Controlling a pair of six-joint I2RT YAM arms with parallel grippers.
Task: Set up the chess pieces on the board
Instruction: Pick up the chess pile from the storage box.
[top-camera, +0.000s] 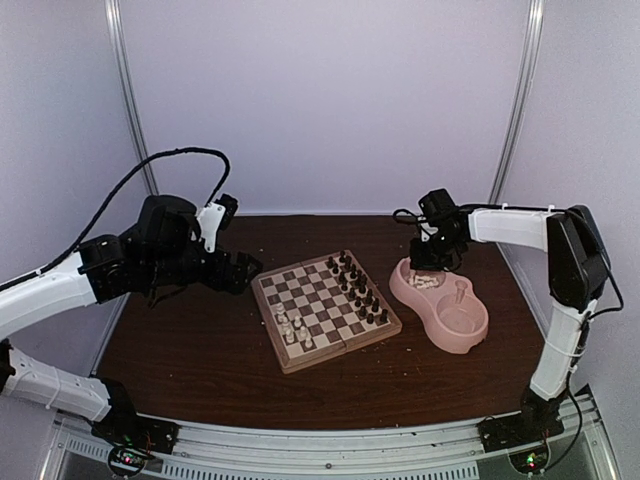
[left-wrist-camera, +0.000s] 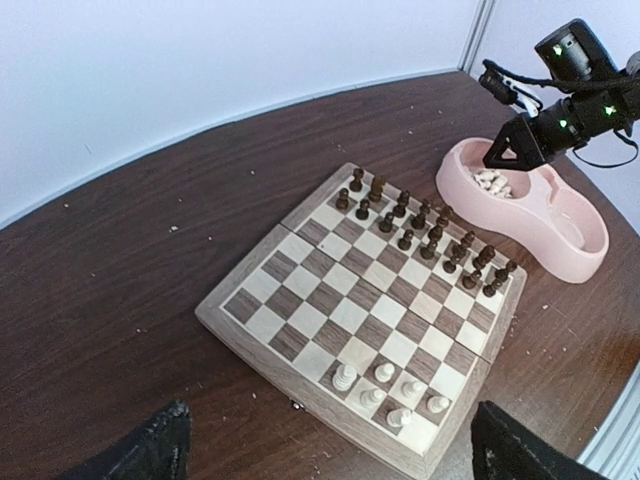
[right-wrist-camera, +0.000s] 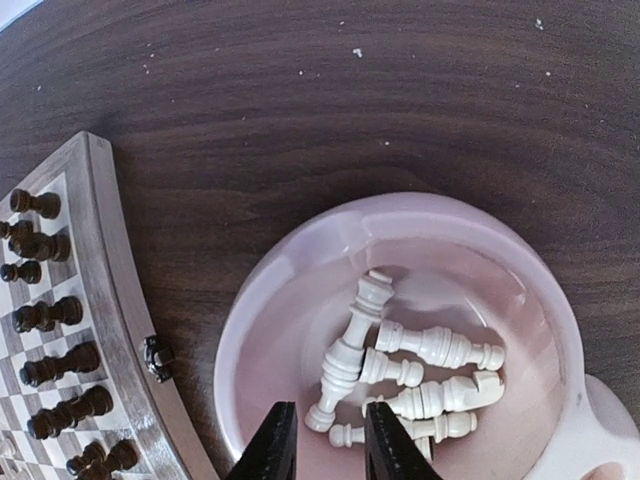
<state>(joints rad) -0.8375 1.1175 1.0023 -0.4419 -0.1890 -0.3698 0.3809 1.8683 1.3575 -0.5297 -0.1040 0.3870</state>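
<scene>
Right fingers (right-wrist-camera: 278, 445) hover nearly closed over white pieces (right-wrist-camera: 440, 347) in bowl (right-wrist-camera: 292, 250); grip uncertain; left fingers (left-wrist-camera: 150, 445) wide, empty; next, lift one to board (top-camera: 315, 300).

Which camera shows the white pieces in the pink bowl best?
Right wrist: the white pieces lie close below, shapes distinct, in the pink bowl. Left wrist shows a small pale cluster; top external only specks.

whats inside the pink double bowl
Several cream-white turned chess pieces lie on their sides in one compartment of the pink plastic double bowl. The dark fingers of the right tool cover the pile's near edge, so an exact count is not possible.
</scene>
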